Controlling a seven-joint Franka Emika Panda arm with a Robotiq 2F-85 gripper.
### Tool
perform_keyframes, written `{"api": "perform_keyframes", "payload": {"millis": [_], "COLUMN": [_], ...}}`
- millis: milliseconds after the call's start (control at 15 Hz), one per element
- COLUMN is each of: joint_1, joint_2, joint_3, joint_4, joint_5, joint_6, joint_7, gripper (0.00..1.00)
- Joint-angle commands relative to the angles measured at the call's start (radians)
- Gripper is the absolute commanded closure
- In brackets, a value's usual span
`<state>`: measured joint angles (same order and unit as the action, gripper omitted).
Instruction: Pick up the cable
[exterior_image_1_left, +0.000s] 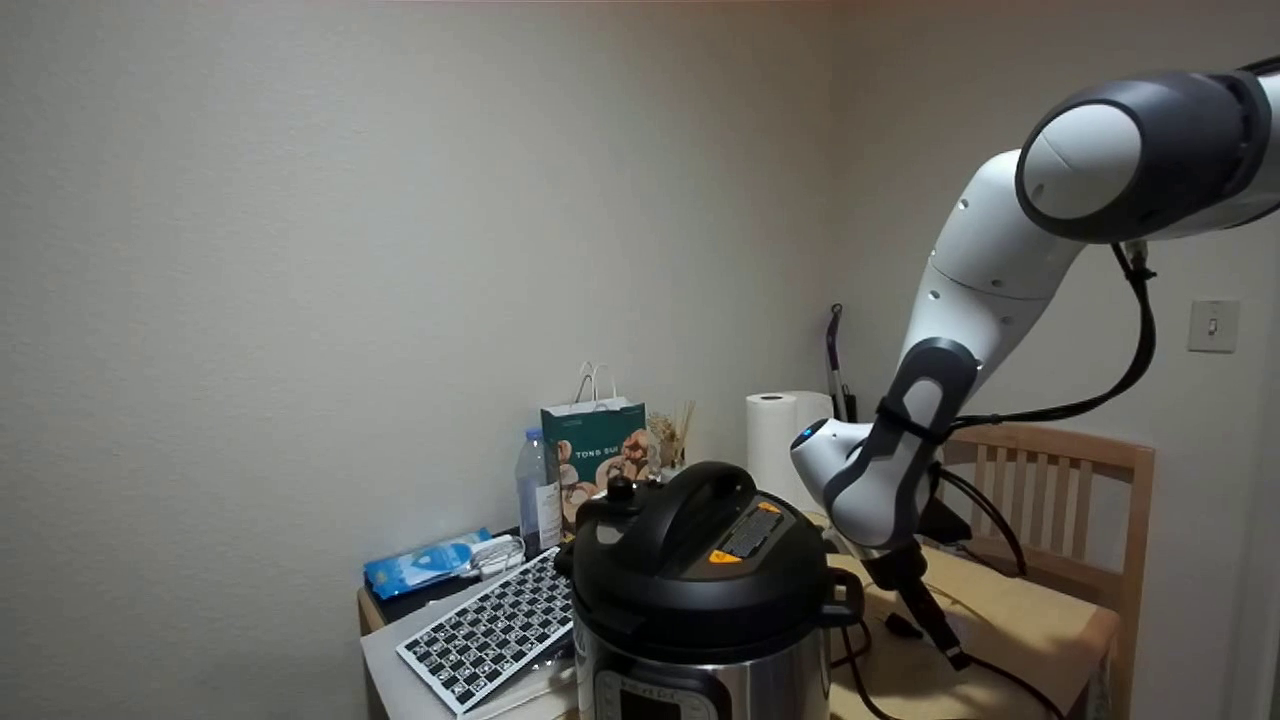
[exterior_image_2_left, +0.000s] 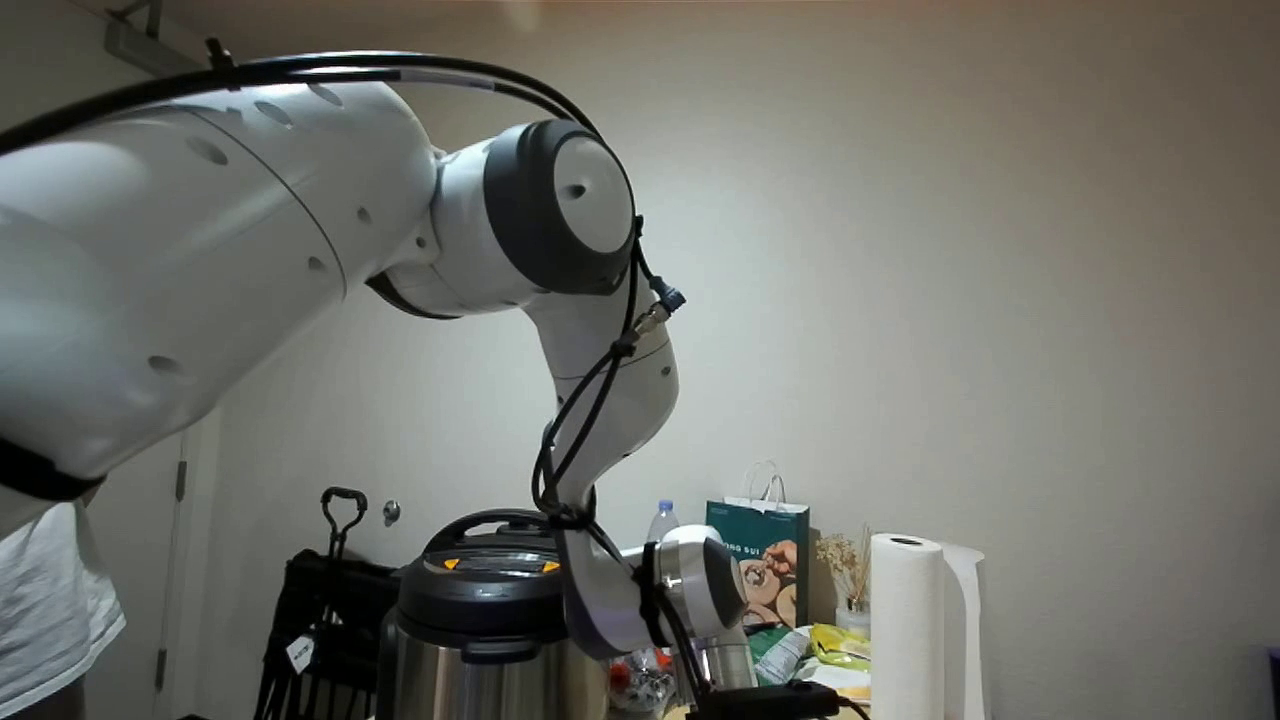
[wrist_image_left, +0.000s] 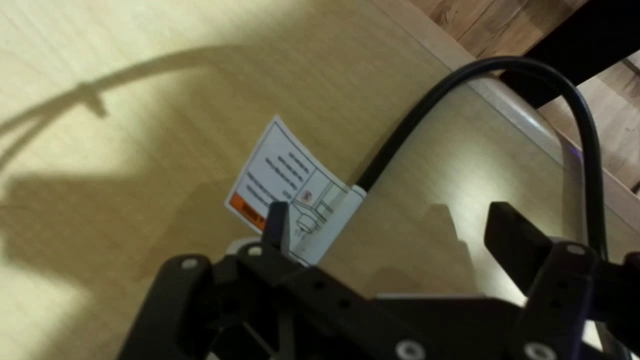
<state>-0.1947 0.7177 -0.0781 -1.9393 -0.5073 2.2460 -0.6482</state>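
My black two-fingered gripper (wrist_image_left: 391, 225) has its fingers spread wide and holds nothing. Low in the gap, close by the finger at the wrist view's left, shows the white paper tag (wrist_image_left: 287, 175) of the thin black flexible cable (wrist_image_left: 510, 63); from there the cord slants obliquely away to the edge of the pale wooden table (wrist_image_left: 325, 85), bends out over it and returns behind the other finger. I judge I must centre on the tagged leg and turn squarer to it; my tips are close to the table top. A black-lidded steel pressure cooker (exterior_image_1_left: 700, 580), near my arm, may limit swing; a slatted wooden chair (exterior_image_1_left: 1060, 445) stands beyond the table.
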Motion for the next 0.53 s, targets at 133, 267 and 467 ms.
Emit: {"api": "perform_keyframes", "payload": {"millis": [133, 267, 467], "joint_1": [-0.016, -0.020, -0.025], "joint_2": [0.008, 0.034, 0.090], "joint_3": [-0.018, -0.012, 0.000], "joint_4": [0.047, 0.088, 0.168], "joint_5": [0.029, 0.035, 0.047], "joint_6": [-0.085, -0.177, -0.331], "joint_7": [-0.045, -0.087, -0.167], "gripper": [0.00, 0.00, 0.00]}}
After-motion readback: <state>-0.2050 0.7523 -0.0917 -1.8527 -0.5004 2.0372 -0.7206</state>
